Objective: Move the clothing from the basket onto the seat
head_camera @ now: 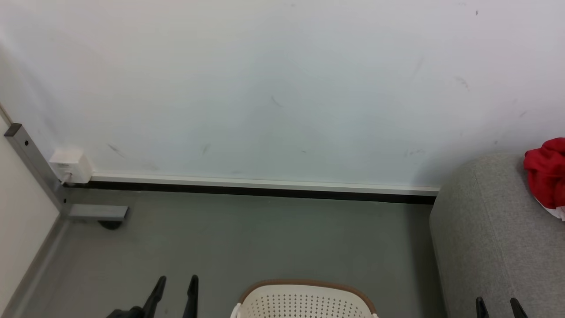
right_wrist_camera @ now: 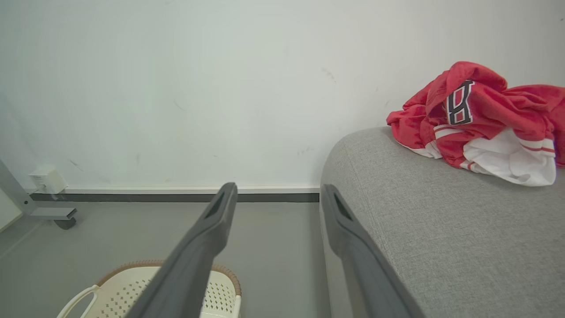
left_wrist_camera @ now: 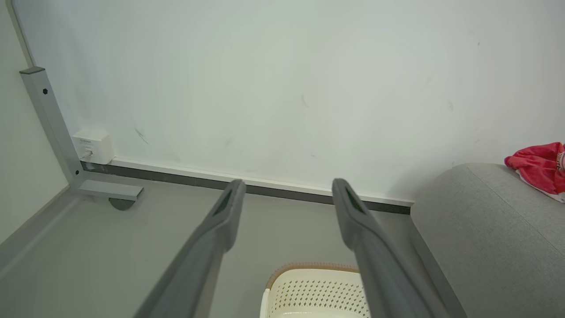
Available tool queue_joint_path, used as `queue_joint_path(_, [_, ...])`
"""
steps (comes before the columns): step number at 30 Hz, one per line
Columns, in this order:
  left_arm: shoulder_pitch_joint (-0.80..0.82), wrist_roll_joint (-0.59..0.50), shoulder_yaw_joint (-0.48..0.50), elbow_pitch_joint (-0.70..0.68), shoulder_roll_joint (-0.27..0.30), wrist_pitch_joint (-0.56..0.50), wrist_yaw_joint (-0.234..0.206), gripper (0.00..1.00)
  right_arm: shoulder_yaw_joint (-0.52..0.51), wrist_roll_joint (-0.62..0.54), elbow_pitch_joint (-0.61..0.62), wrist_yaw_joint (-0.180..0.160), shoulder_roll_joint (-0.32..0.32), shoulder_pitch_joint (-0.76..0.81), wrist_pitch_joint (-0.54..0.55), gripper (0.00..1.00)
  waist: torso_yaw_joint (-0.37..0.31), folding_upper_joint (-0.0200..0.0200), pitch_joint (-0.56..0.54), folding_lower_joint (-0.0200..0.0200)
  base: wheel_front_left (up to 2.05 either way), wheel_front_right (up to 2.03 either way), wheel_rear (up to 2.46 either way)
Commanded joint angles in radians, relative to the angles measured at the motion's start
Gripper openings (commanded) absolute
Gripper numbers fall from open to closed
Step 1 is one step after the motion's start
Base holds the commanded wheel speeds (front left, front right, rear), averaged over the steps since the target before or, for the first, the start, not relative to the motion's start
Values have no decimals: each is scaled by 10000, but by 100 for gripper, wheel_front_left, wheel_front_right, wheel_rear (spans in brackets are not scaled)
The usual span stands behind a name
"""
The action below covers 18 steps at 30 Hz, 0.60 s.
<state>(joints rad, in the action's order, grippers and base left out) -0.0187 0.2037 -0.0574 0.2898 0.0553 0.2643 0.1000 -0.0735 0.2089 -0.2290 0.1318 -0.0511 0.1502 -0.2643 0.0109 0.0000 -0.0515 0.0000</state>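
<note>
Bunched red clothing (head_camera: pixel 547 174) with white trim lies on top of the grey seat (head_camera: pixel 494 238) at the right; the right wrist view shows it (right_wrist_camera: pixel 481 119) heaped near the wall on the seat (right_wrist_camera: pixel 441 229). The cream basket (head_camera: pixel 304 300) with its brown rim stands on the floor at the bottom centre, its inside mostly cut off. My left gripper (head_camera: pixel 175 282) is open left of the basket, nothing between its fingers. My right gripper (head_camera: pixel 500 304) is open at the lower right, over the seat's front, holding nothing.
A white wall runs across the back with a dark skirting strip (head_camera: pixel 265 191). A grey metal frame leg on a caster (head_camera: pixel 95 214) and a white wall socket (head_camera: pixel 70 165) stand at the left. Grey floor lies between basket and wall.
</note>
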Motion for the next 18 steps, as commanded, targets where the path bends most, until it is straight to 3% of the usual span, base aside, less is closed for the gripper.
queue_joint_path(1, [71,-94,34,47,12,0,37,100,-20,10,-43,-25,3,-54,1,100,-29,0,3,0,0,0,0])
queue_joint_path(7, [137,-39,32,-48,-13,0,135,100,-9,-23,-64,-23,4,-92,1,100,-151,0,-11,0,0,0,0])
queue_joint_path(8, [36,3,7,-63,-35,0,133,0,8,3,-22,0,0,-33,0,0,-154,0,-11,0,0,0,0])
queue_joint_path(12, [-43,156,-22,175,-97,-66,140,0,2,157,-272,2,38,-6,60,0,-168,0,-7,0,0,0,0])
queue_joint_path(18, [110,1327,165,161,-92,-419,154,0,-54,1332,-280,1,32,-248,393,0,-165,0,19,0,0,0,0])
